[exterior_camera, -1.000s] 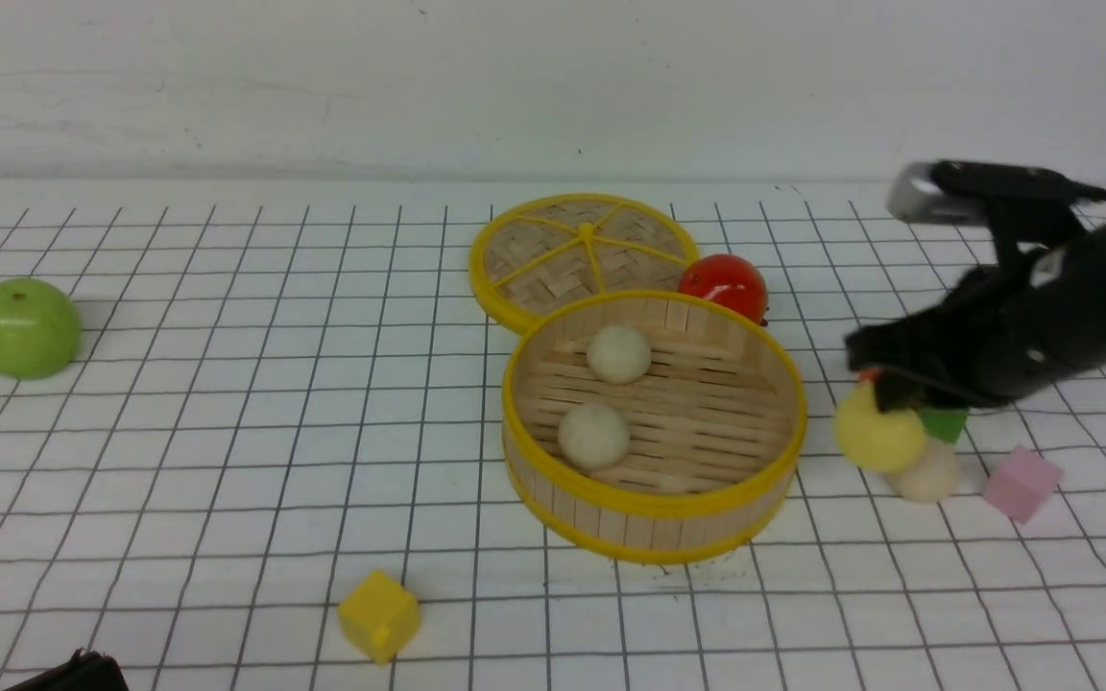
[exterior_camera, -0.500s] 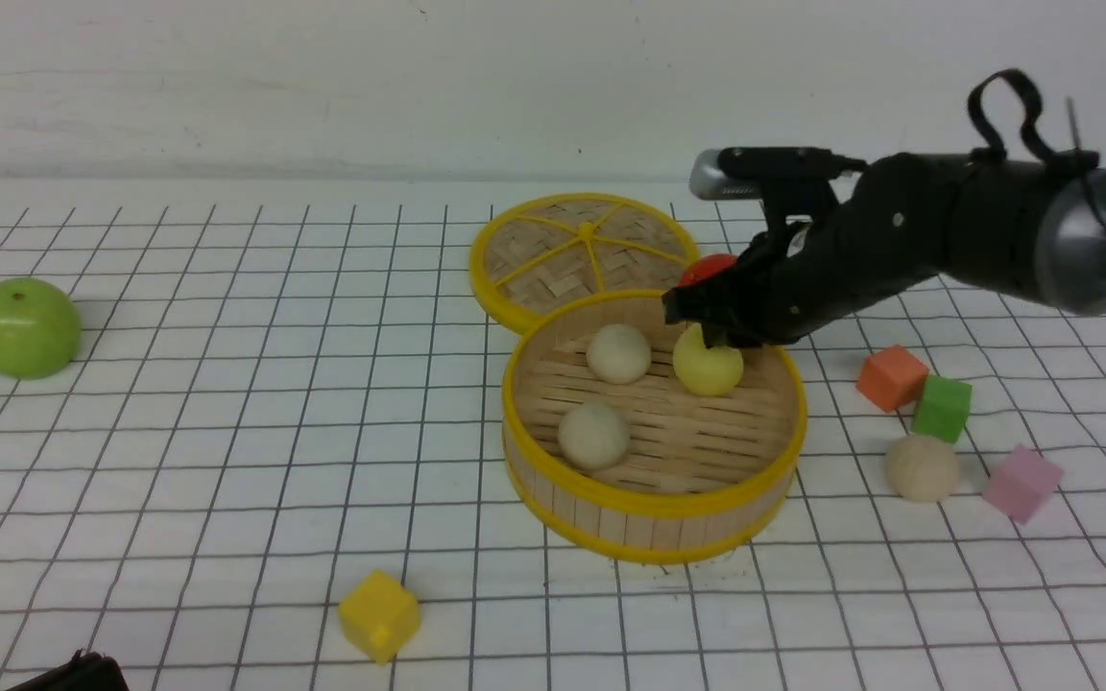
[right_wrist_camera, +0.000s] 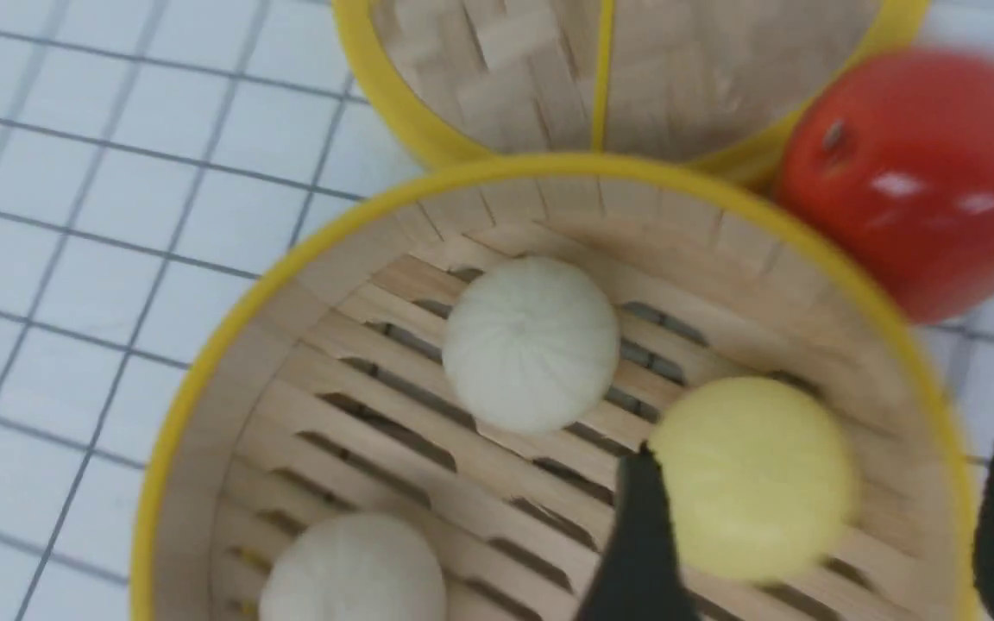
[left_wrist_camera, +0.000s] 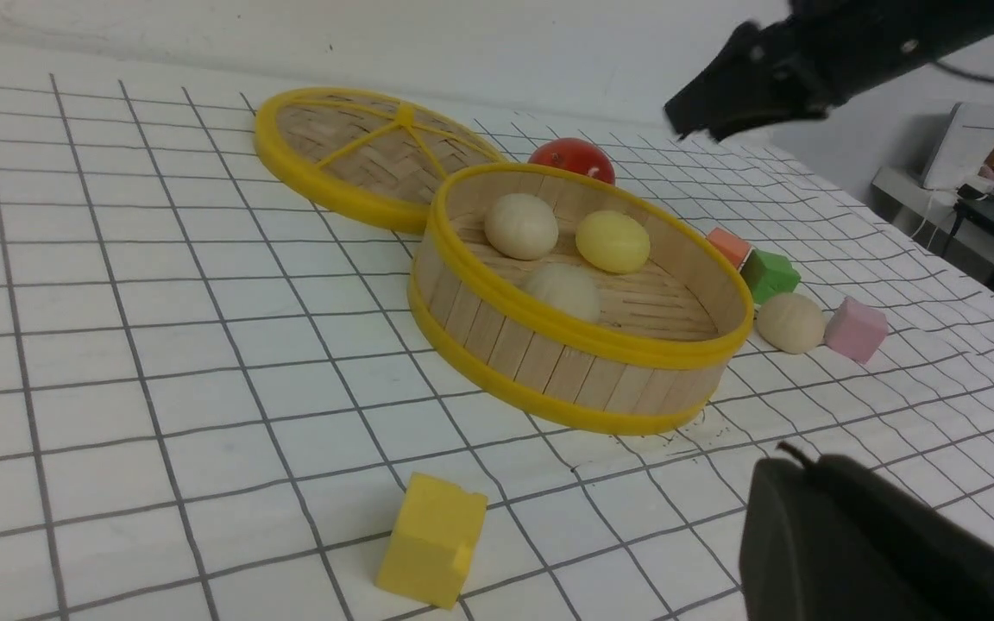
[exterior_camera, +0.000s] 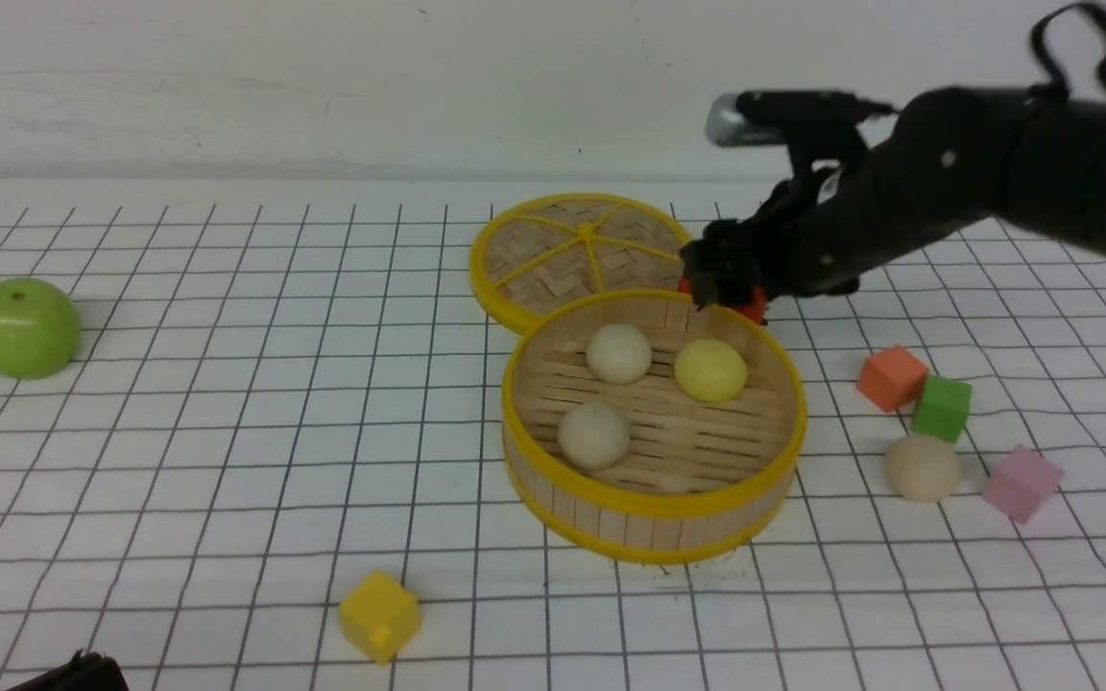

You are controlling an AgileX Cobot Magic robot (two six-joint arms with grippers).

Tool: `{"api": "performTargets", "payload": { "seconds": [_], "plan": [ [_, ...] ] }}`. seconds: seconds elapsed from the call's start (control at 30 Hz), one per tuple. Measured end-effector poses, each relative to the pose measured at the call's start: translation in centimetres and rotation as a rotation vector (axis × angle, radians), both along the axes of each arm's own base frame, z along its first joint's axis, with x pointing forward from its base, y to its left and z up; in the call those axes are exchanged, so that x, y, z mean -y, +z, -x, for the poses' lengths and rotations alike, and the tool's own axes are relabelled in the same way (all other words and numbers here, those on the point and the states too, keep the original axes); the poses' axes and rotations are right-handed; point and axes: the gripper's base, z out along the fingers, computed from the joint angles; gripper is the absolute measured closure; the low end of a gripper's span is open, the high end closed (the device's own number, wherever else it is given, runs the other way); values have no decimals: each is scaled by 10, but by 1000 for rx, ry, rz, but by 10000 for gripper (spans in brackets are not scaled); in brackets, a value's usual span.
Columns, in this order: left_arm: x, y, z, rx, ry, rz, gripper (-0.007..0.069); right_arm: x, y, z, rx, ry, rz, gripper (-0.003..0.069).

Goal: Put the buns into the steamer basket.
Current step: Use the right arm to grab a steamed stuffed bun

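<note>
The steamer basket (exterior_camera: 651, 501) stands mid-table with three buns on its slatted floor: two cream buns (exterior_camera: 618, 353) (exterior_camera: 593, 435) and a pale yellow bun (exterior_camera: 709, 369). A further cream bun (exterior_camera: 922, 467) lies on the table to the basket's right. My right gripper (exterior_camera: 714, 284) hangs open just above the basket's far right rim, holding nothing. In the right wrist view its fingers (right_wrist_camera: 635, 535) straddle the yellow bun (right_wrist_camera: 751, 479) from above without touching it. My left gripper (left_wrist_camera: 795, 461) is shut and empty, well above the table in front of the basket.
The woven lid (exterior_camera: 582, 250) lies behind the basket, with a red tomato (right_wrist_camera: 920, 172) beside it under my right gripper. Orange (exterior_camera: 891, 377), green (exterior_camera: 942, 408) and pink (exterior_camera: 1021, 483) cubes sit around the loose bun. A green apple (exterior_camera: 23, 326) is far left, a yellow cube (exterior_camera: 378, 614) near front.
My right gripper carried the yellow bun from the table at the right into the basket, opened, let it go and rose a little. The left arm has not moved.
</note>
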Motion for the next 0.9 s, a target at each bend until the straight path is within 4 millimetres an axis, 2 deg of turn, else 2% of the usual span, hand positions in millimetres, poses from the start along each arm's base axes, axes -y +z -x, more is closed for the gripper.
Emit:
{"api": "performTargets", "payload": {
  "seconds": [0.07,0.13,0.17,0.2,0.27,0.33,0.43,0.5,0.67,0.9],
  "plan": [
    [0,0,0,0,0,0,626,13,13,10,-18,-9,63,150],
    [0,0,0,0,0,0,626,27,17,15,-53,-44,103,153],
    [0,0,0,0,0,0,624,46,8,19,-135,-109,152,172],
    [0,0,0,0,0,0,624,49,5,20,-151,-123,161,176],
    [0,0,0,0,0,0,622,77,-29,24,-290,-223,213,226],
    [0,0,0,0,0,0,621,88,-49,24,-329,-264,205,267],
    [0,0,0,0,0,0,620,94,-66,21,-328,-295,156,312],
    [0,0,0,0,0,0,617,94,-70,15,-297,-304,121,329],
    [0,0,0,0,0,0,613,95,-71,8,-247,-317,90,337],
    [0,0,0,0,0,0,604,100,-98,0,-296,-330,99,337]
  ]
}}
